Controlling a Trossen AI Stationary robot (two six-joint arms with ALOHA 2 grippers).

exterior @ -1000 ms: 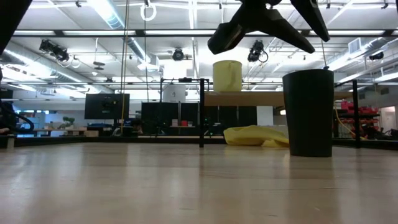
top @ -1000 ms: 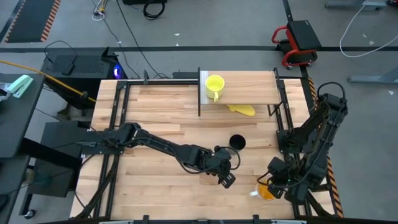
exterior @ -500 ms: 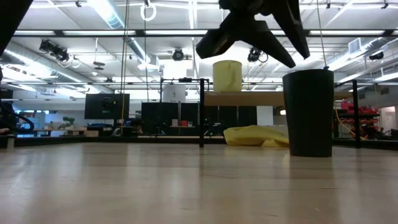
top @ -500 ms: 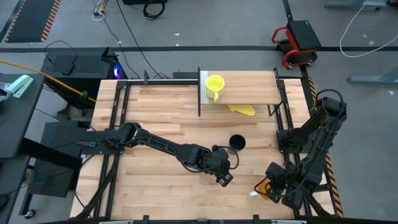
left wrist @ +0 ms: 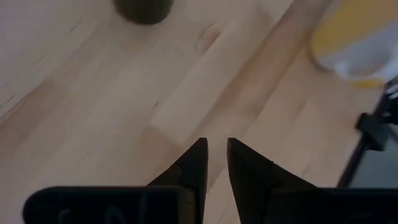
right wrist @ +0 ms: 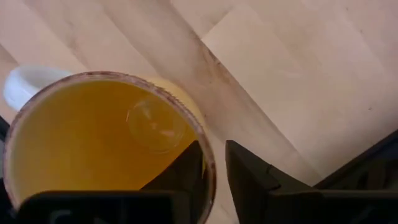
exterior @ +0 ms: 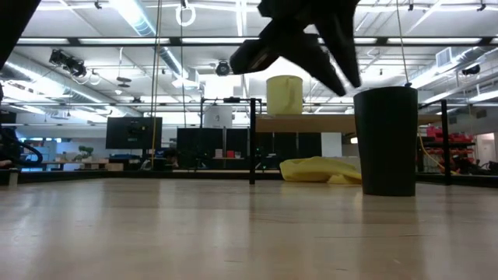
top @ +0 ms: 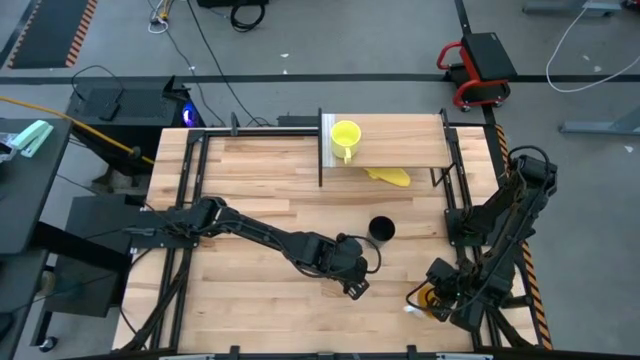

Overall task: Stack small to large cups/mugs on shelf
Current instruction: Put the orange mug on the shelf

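Note:
The small yellow mug (top: pixel 345 134) (exterior: pixel 285 95) stands on the shelf (top: pixel 400 140) (exterior: pixel 311 123) by its whitish end panel. The black cup (top: pixel 381 230) (exterior: pixel 387 140) stands upright on the tabletop, also seen in the left wrist view (left wrist: pixel 146 9). My left gripper (top: pixel 355 282) (left wrist: pixel 217 155) hovers slightly open above the table, to the near left of the black cup. My right gripper (top: pixel 432 293) (right wrist: pixel 213 163) is at the near right corner, closing on the orange mug (top: pixel 425 298) (right wrist: pixel 106 137), whose white handle (right wrist: pixel 25 84) points away from the fingers. My right gripper is about to grip the orange mug by its rim (right wrist: pixel 208 163), on the side opposite the handle. One finger (right wrist: pixel 189 171) is inside the mug and the other (right wrist: pixel 252 180) outside, coming from above and pointing down. The mug is upright; whether it is off the table I cannot tell.
A flat yellow lump (top: pixel 388 175) (exterior: pixel 319 169) lies on the table under the shelf's front edge. Black metal posts (top: pixel 320 170) carry the shelf. Bare wood planks (top: pixel 250 190) stretch between the shelf and the left arm.
My left gripper has moved toward the table's left edge, away from the black cup, staying slightly open and above the table. The cups have stayed where they were.

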